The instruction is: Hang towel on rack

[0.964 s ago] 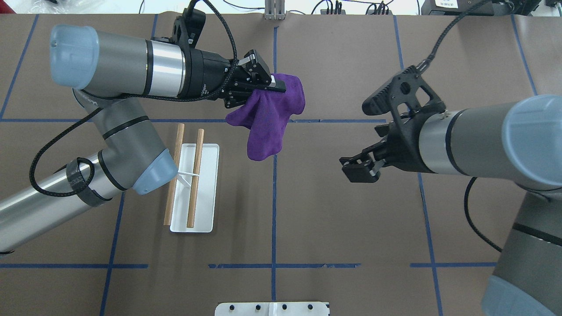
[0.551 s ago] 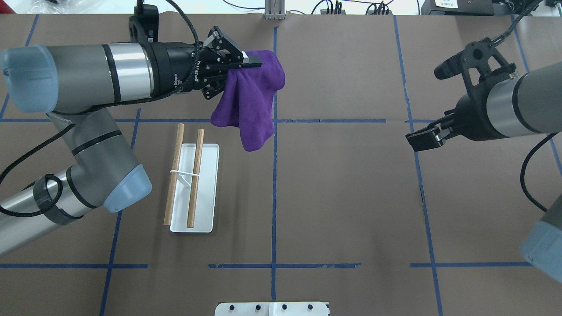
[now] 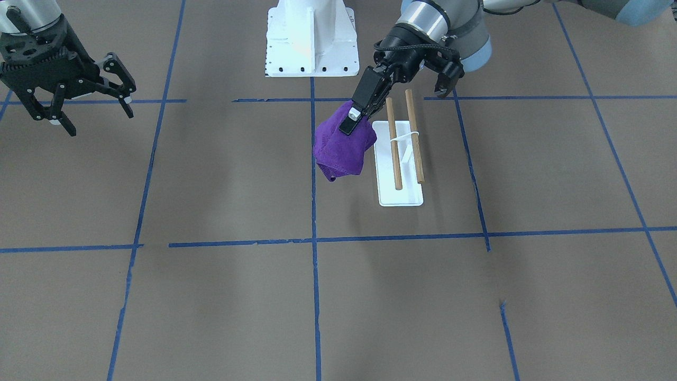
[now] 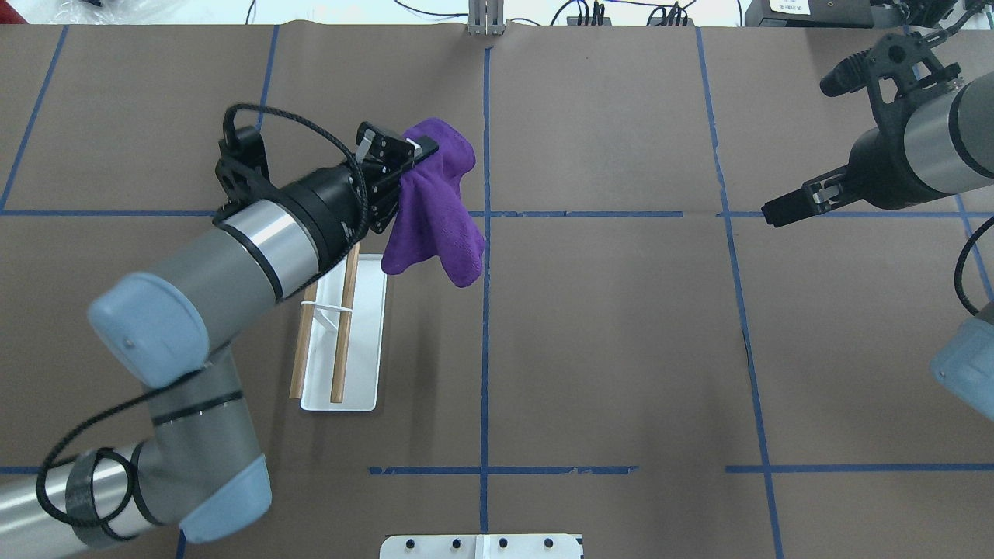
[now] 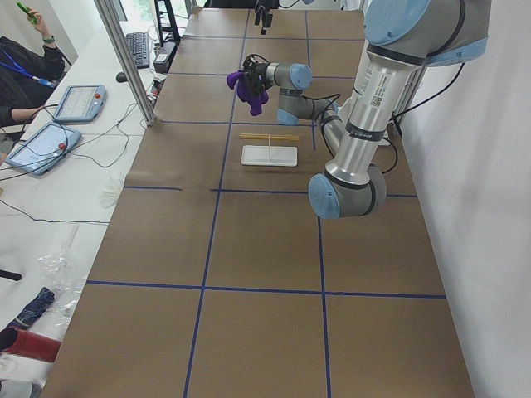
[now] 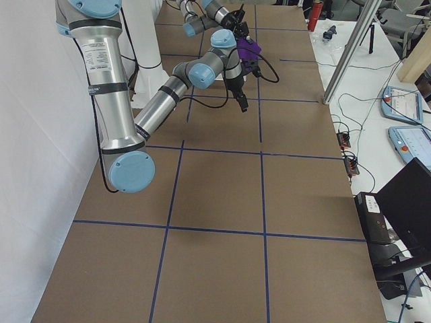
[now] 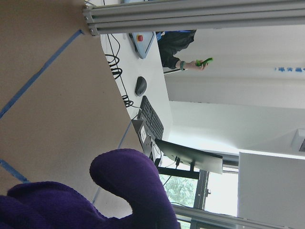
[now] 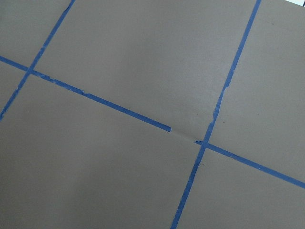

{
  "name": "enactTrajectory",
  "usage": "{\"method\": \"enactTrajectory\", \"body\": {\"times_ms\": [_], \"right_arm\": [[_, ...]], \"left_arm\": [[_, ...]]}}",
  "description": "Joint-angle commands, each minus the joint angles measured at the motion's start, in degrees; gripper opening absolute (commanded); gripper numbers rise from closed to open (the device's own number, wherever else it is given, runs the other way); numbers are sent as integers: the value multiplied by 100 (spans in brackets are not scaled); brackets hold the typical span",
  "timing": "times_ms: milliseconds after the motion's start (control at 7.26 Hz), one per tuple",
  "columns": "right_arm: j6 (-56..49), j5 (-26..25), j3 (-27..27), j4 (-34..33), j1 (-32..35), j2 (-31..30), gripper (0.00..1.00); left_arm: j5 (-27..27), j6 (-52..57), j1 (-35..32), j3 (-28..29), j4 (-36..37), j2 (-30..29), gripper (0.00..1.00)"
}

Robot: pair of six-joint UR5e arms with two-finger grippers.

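My left gripper [image 4: 422, 147] is shut on the top of a purple towel [image 4: 435, 213] and holds it in the air, just beyond and to the right of the rack's far end. The towel hangs bunched below the fingers and also shows in the front view [image 3: 341, 151] and the left wrist view [image 7: 124, 191]. The rack [image 4: 345, 326] has two brown wooden rods over a flat white base [image 4: 366, 341]; my left forearm covers its far end. In the front view the left gripper [image 3: 349, 120] is beside the rack [image 3: 394, 153]. My right gripper [image 3: 98, 116] is open and empty, far off at the right [image 4: 776, 213].
The white robot pedestal [image 3: 309, 42] stands at the robot's edge of the table. Blue tape lines [image 4: 484, 310] cross the brown table cover. An aluminium post [image 5: 124, 58] and tablets [image 5: 46, 145] stand beyond the table's far side.
My left arm has swung round, carrying the towel left and then nearer, up to the rack's far end. My right gripper has pulled back to the right, away from the middle.
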Motion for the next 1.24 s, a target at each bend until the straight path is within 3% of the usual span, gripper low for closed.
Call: {"method": "enactTrajectory", "body": {"times_ms": [0, 275, 551, 1102], "right_arm": [[10, 16, -60, -3, 32, -28, 100], [10, 7, -104, 6, 41, -63, 100], [10, 7, -174, 14, 32, -37, 100], [10, 7, -218, 23, 24, 16, 100]], "left_arm": [[1359, 558, 672, -849, 1703, 204, 0], [1797, 586, 927, -1118, 2990, 259, 0], [2149, 586, 1182, -1110, 3214, 407, 0], [2519, 560, 1157, -1346, 3214, 1407, 0]]}}
